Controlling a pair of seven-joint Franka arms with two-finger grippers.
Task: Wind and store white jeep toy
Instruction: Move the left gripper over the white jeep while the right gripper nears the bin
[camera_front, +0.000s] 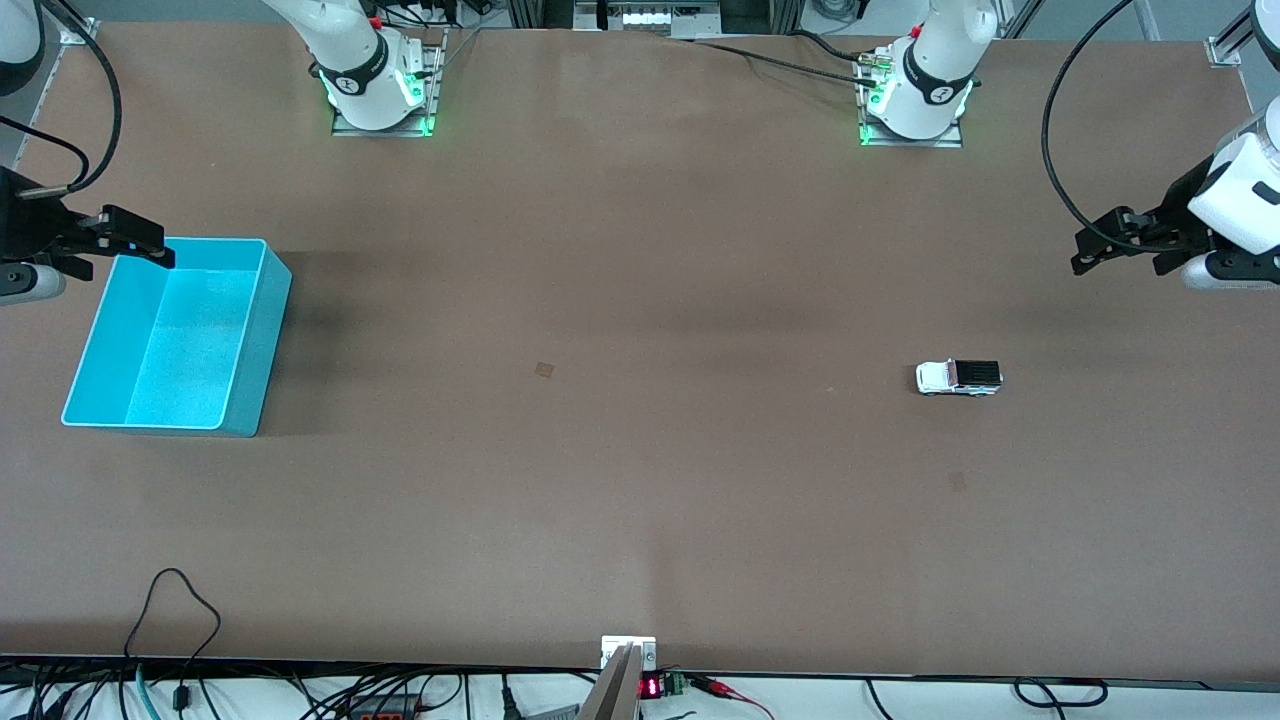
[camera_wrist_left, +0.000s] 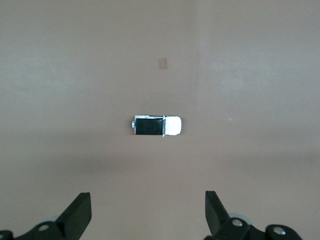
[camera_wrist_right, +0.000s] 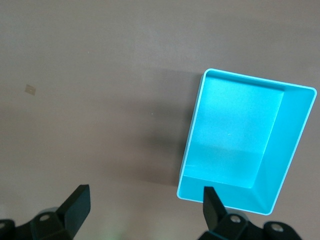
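Observation:
The white jeep toy (camera_front: 958, 377) stands on the brown table toward the left arm's end, its black roof panel showing. It also shows in the left wrist view (camera_wrist_left: 157, 125). The turquoise bin (camera_front: 265, 350) stands empty at the right arm's end of the table and shows in the right wrist view (camera_wrist_right: 280, 150). My left gripper (camera_front: 1095, 246) hangs open and empty in the air near the table's end, apart from the jeep; in the left wrist view (camera_wrist_left: 148, 210) its fingers are wide apart. My right gripper (camera_front: 120, 250) is open and empty over the bin's corner (camera_wrist_right: 145, 205).
Two small square marks lie on the table, one mid-table (camera_front: 544, 370) and one nearer the front camera than the jeep (camera_front: 957, 481). The arm bases (camera_front: 380, 90) (camera_front: 915, 100) stand along the table's edge by the robots. Cables (camera_front: 170, 610) run along the edge nearest the front camera.

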